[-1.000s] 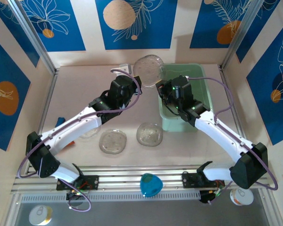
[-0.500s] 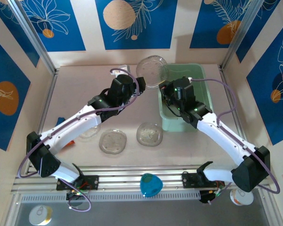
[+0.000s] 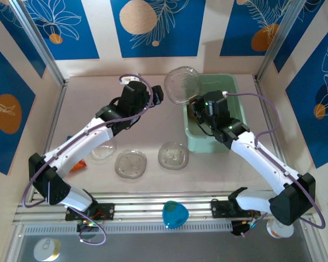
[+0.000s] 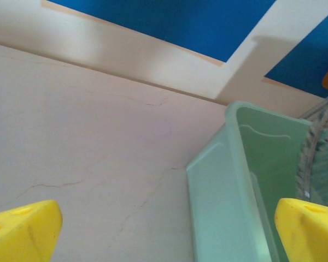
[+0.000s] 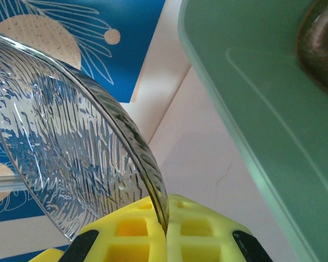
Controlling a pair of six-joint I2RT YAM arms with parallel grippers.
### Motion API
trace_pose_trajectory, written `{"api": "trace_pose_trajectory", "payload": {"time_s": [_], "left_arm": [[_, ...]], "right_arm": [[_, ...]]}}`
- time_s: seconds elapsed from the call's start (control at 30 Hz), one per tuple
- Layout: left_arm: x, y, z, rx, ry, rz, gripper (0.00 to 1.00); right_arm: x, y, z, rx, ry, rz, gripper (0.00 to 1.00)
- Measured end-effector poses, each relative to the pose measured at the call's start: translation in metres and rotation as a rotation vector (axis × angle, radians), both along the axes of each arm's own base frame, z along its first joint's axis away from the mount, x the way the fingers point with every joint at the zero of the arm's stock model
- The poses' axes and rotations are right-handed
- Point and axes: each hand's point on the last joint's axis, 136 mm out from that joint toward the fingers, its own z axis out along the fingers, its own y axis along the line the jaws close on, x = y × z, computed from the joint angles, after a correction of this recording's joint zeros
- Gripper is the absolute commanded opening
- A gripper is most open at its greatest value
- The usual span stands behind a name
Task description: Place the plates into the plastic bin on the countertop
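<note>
Plate [image 3: 182, 84], clear and ribbed, was gripped by its edge in the right gripper [image 3: 198, 105], above the far-left corner of the plastic bin [image 3: 231, 82]. Left gripper [image 3: 154, 98] stood with jaws wide, empty, left of the bin over the countertop [image 3: 87, 103].

This is a robot test cell dressed up as a kitchen corner. The counter [image 3: 164, 128] is a flat beige-pink slab boxed in on 3 sides by upright walls [image 3: 153, 33] of printed blue panels with leaf and orange-disc patterns, joined at the corners by bare metal posts [image 3: 38, 43]. A slotted aluminium rail [image 3: 169, 197] runs along the near edge, with 2 white-and-black arms [image 3: 87, 136] bolted to it. Purple cables [image 3: 251, 95] loop free off the arms, and loose wiring [image 3: 93, 214] hangs at their bases. The household props are a mint tub [image 3: 199, 143] and clear plates [image 3: 173, 155].
</note>
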Motion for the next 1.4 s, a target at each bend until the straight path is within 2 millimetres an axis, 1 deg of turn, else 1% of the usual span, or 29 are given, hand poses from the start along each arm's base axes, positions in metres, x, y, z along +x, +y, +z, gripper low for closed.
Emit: {"api": "trace_pose_trajectory", "payload": {"time_s": [0.07, 0.17, 0.33, 0.47, 0.6, 0.73, 0.8, 0.93, 1.1, 1.2, 1.4], "left_arm": [[0.004, 0.008, 0.000, 0.000, 0.003, 0.009, 1.00], [0.008, 0.023, 0.002, -0.002, 0.007, 0.011, 1.00], [0.015, 0.054, -0.005, -0.026, 0.034, 0.028, 1.00], [0.018, 0.065, -0.018, -0.018, 0.075, 0.014, 1.00], [0.021, 0.065, -0.032, -0.004, 0.119, -0.008, 1.00], [0.025, 0.062, -0.054, 0.019, 0.180, -0.033, 1.00], [0.027, 0.061, -0.067, 0.028, 0.218, -0.042, 1.00], [0.033, 0.059, -0.081, 0.034, 0.262, -0.054, 1.00], [0.037, 0.051, -0.096, 0.037, 0.318, -0.105, 1.00], [0.037, 0.048, -0.110, 0.045, 0.362, -0.129, 1.00], [0.032, 0.045, -0.131, 0.062, 0.441, -0.179, 0.99]], "right_arm": [[-0.001, -0.010, -0.002, -0.008, 0.013, -0.026, 0.00], [-0.002, -0.033, -0.005, -0.015, 0.046, -0.088, 0.00], [-0.004, -0.073, -0.023, -0.031, 0.168, -0.210, 0.00], [-0.005, -0.095, -0.046, -0.030, 0.278, -0.298, 0.00], [-0.007, -0.109, -0.075, -0.043, 0.392, -0.354, 0.00], [-0.001, -0.113, -0.100, -0.051, 0.486, -0.370, 0.00], [0.006, -0.112, -0.110, -0.055, 0.527, -0.370, 0.00], [0.022, -0.109, -0.119, -0.054, 0.565, -0.365, 0.00], [0.040, -0.101, -0.131, -0.052, 0.604, -0.350, 0.00], [0.052, -0.096, -0.140, -0.049, 0.628, -0.346, 0.00], [0.060, -0.089, -0.165, -0.050, 0.697, -0.359, 0.00]]}}
